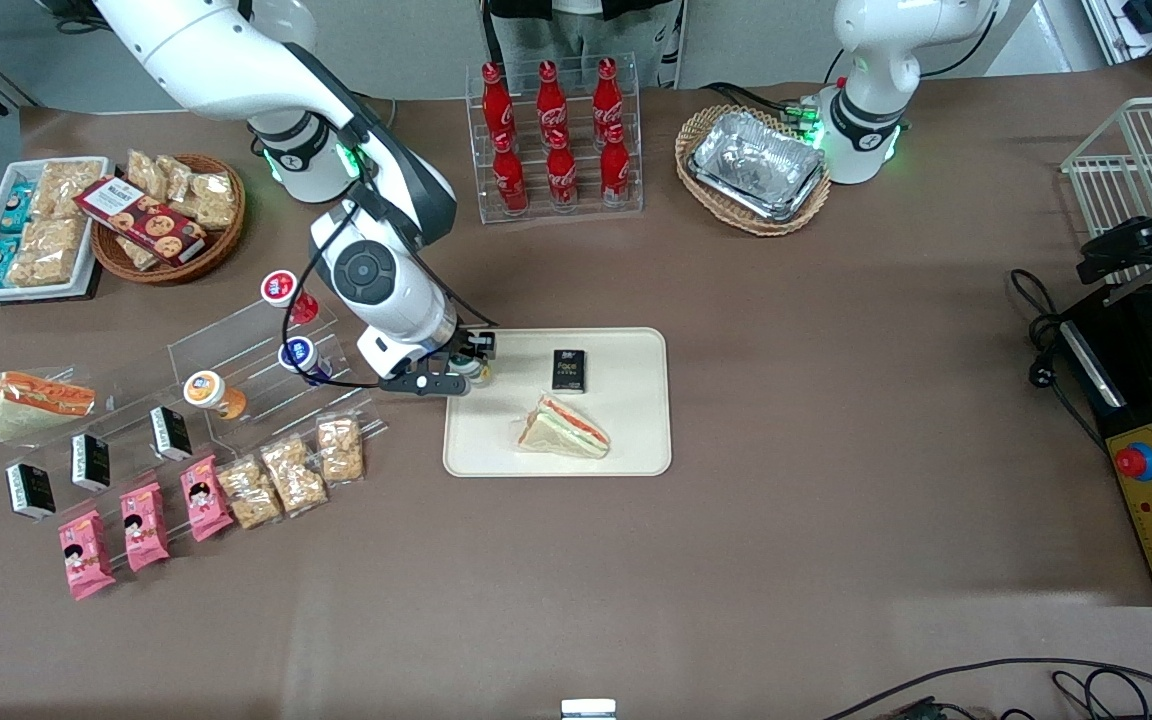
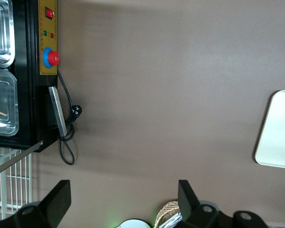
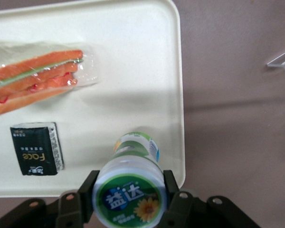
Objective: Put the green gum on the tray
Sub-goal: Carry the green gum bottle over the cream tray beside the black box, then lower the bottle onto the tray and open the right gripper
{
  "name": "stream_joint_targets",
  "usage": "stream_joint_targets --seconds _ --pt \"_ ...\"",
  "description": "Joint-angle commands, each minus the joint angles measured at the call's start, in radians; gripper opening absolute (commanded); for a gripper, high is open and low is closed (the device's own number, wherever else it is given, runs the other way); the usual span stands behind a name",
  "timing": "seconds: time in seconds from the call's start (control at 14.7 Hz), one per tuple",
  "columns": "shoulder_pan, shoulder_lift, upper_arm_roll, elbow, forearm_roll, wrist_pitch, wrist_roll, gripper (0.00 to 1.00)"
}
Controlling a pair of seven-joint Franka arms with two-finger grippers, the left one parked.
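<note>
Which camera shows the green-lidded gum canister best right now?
The right wrist view: the green-lidded gum canister shows at its bottom centre, held in the tool over the cream rectangular tray. The front view shows only a sliver of it under the wrist. The left wrist view misses it.

The word "Face" is showing in gold on the black packet (image 3: 36,148) lying on the tray (image 3: 133,57) beside the gripper (image 3: 128,199), which is clasping the green gum (image 3: 129,190) bearing white Chinese characters on its lid.

Green-labelled green gum (image 3: 130,190) with sunflower print in the black tool (image 3: 128,202) over cream tray (image 3: 133,57).
</note>
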Motion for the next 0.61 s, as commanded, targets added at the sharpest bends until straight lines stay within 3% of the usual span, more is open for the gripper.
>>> stream_joint_targets --seconds 0.0,0.54 --pt "0.009 0.033 0.003 -0.008 -0.016 0.047 0.022 0.18" --pt "0.009 0.087 0.003 -0.008 -0.058 0.081 0.022 0.18"
